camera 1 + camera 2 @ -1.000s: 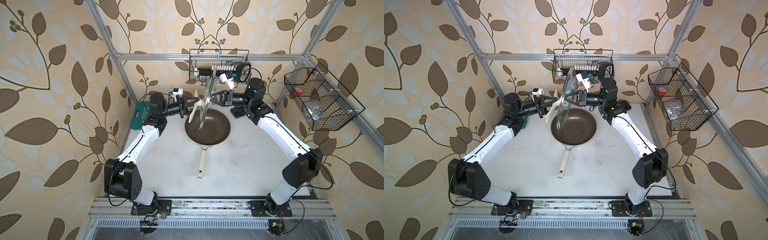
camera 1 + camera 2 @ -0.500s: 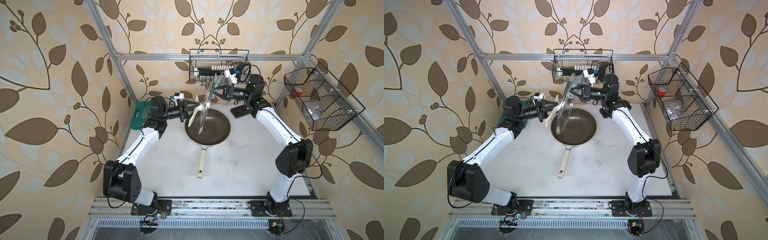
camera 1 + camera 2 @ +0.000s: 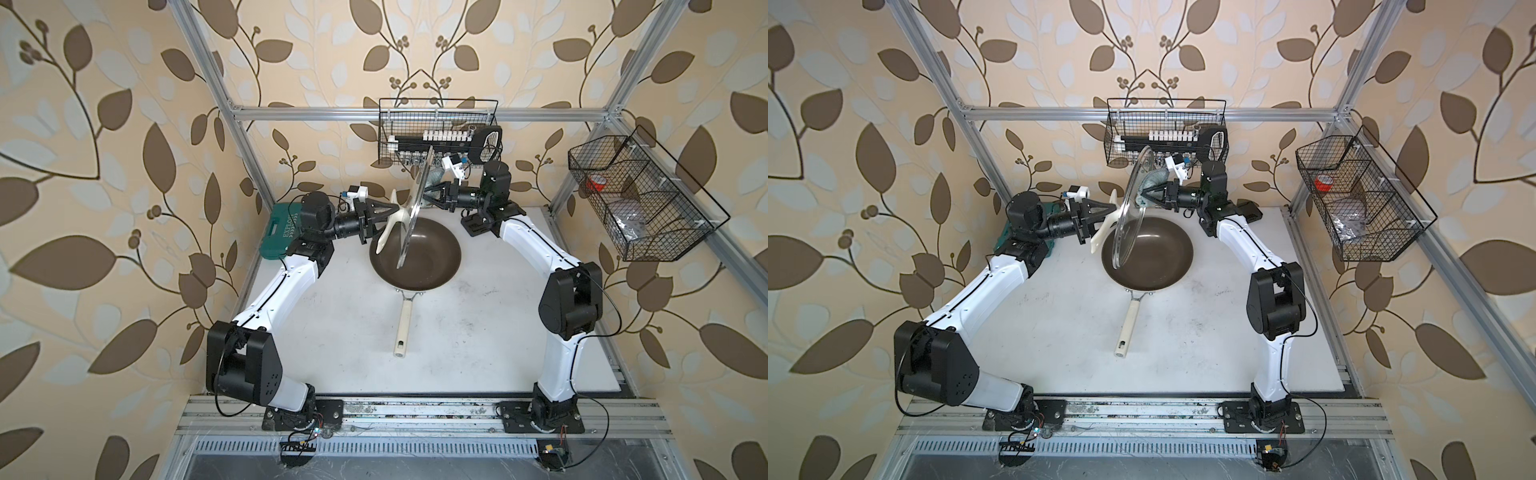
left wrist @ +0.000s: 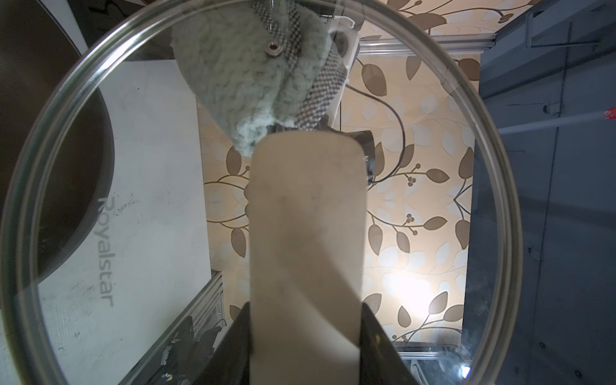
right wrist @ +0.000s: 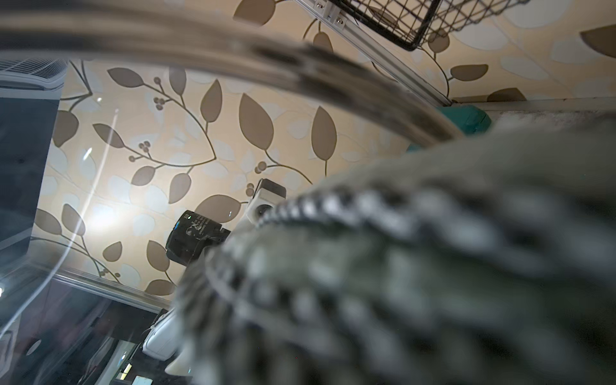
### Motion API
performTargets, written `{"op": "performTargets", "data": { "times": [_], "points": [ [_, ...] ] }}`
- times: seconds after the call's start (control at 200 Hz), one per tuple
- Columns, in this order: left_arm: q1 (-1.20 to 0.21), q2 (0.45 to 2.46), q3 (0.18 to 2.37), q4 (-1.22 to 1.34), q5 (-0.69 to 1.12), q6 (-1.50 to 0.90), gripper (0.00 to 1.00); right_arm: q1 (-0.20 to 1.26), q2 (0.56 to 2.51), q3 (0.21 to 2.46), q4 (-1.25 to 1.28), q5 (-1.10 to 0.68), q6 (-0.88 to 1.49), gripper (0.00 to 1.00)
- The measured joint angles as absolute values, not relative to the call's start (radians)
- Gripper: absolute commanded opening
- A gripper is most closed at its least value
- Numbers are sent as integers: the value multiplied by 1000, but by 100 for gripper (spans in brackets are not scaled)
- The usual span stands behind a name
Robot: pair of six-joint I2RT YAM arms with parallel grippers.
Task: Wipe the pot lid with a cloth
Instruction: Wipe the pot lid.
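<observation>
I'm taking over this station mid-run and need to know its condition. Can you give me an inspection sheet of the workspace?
Surface: white table, scuffed and smudged; no spills seen.
Job's things: pot lid held on edge above the frying pan; cloth pressed to its glass on the side away from the handle.
Clutter: green tool case at the table's back left corner.
Hands: left hand shut on the lid's handle; right hand shut on the cloth.
Cables: black loops hang loose at both arm bases, away from the lid.
Surroundings: back wire basket on the rear frame; side wire basket holding a red roll.
</observation>
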State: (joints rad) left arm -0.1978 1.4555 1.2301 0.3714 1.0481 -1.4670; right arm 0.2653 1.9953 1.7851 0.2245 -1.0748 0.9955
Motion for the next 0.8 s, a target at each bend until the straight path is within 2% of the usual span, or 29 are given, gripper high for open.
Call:
{"op": "performTargets", "data": {
  "times": [0.385,0.8],
  "points": [
    [-197,1465,1250,456,1029,-1505,0,333,1973,1584,266,-1087,982,0],
    [-197,1482,1250,508,1012,-1525,0,409,1776,1410,313,-1140,1000,0]
  ]
}}
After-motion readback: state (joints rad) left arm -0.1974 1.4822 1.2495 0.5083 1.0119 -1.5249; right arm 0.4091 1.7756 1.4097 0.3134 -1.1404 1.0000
